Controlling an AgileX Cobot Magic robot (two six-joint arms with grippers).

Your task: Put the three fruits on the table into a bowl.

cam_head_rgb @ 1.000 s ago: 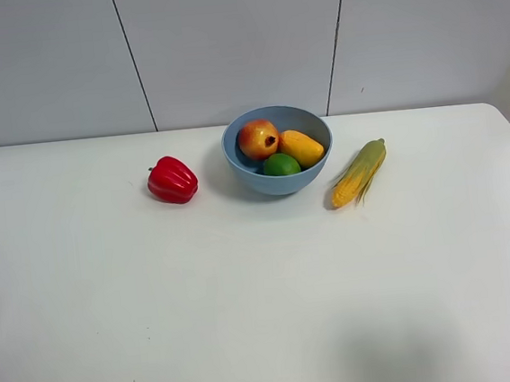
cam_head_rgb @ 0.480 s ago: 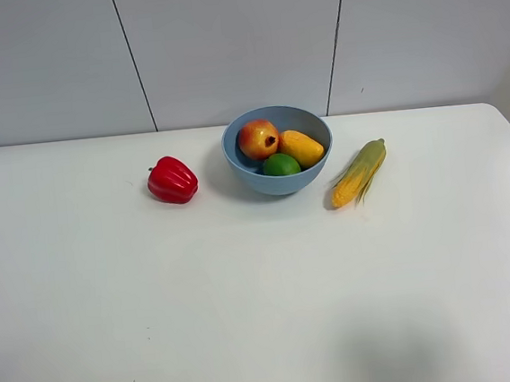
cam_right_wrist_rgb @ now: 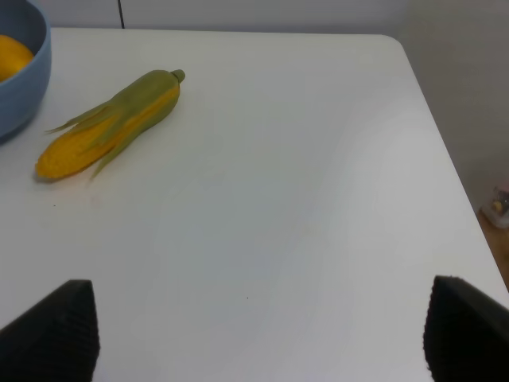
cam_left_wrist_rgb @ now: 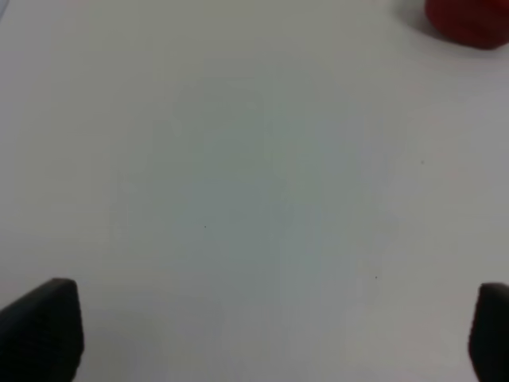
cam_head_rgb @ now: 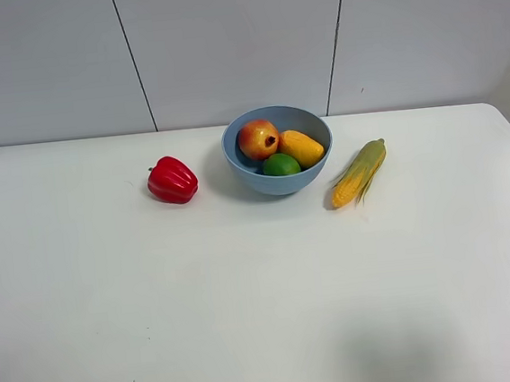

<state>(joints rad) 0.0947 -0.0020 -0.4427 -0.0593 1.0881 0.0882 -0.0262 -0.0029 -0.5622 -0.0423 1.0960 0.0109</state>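
The light-blue bowl (cam_head_rgb: 280,181) stands at the back middle of the white table (cam_head_rgb: 247,300). Inside it lie the red-and-yellow apple-like fruit (cam_head_rgb: 257,139), the yellow-orange mango (cam_head_rgb: 301,148) and the green lime (cam_head_rgb: 280,164). Neither gripper shows in the exterior high view. In the left wrist view my left gripper (cam_left_wrist_rgb: 262,330) is open and empty over bare table, its fingertips (cam_left_wrist_rgb: 44,326) wide apart. In the right wrist view my right gripper (cam_right_wrist_rgb: 254,330) is open and empty; the bowl's rim (cam_right_wrist_rgb: 28,79) and a bit of mango (cam_right_wrist_rgb: 12,56) show at the edge.
A glossy red bell pepper (cam_head_rgb: 172,180) lies left of the bowl; its edge shows in the left wrist view (cam_left_wrist_rgb: 469,20). A corn cob with green husk (cam_head_rgb: 358,173) lies right of the bowl, also in the right wrist view (cam_right_wrist_rgb: 107,123). The table's right edge (cam_right_wrist_rgb: 445,167) is near.
A dark bit of the left arm at the left edge of the exterior high view one second ago has gone out of view. The bowl, fruits, pepper and corn have not moved.
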